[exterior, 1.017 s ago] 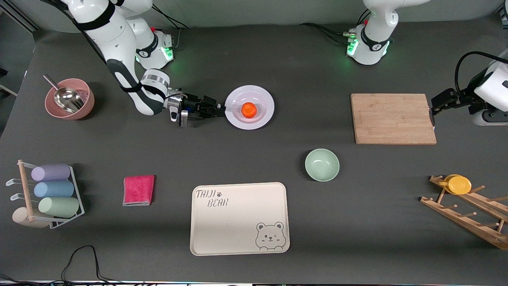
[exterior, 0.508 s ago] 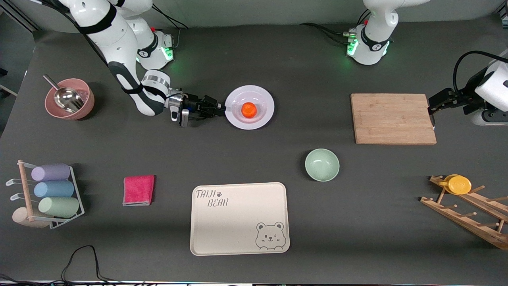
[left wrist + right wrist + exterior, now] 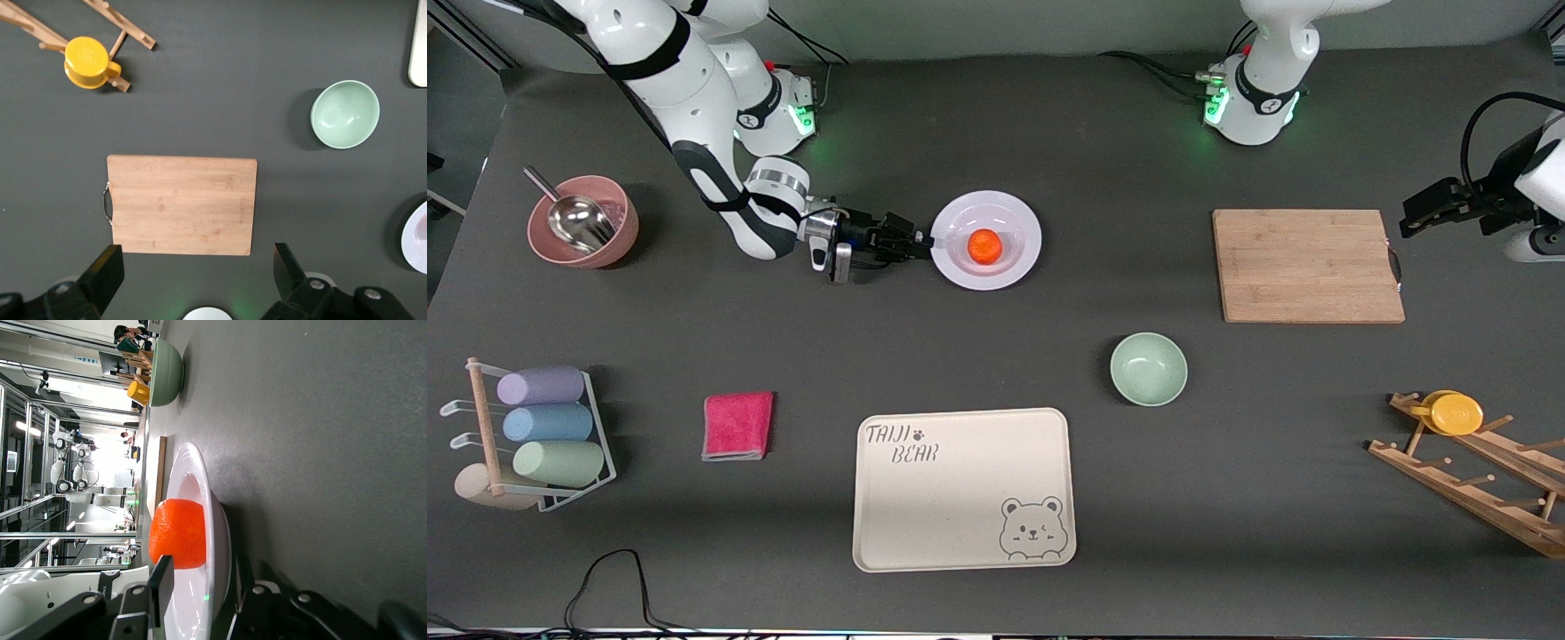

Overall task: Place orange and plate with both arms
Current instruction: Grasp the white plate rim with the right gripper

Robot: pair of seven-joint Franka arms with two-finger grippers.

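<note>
Orange (image 3: 984, 246) sat in plate (image 3: 1021, 260) at mid-table. Right gripper (image 3: 921, 242) straddled plate rim at right arm's end, jaws closing around it. Left gripper (image 3: 1408, 219) waited wide open above cutting board (image 3: 1307, 265).

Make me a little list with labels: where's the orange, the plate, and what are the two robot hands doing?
orange: orange sits in the middle of the plate
plate: plate rests on the table, between the pink bowl and the cutting board
right gripper: right gripper at the plate's rim, one finger above it and one below, closing
left gripper: left gripper open, holding nothing, up over the cutting board's end
</note>
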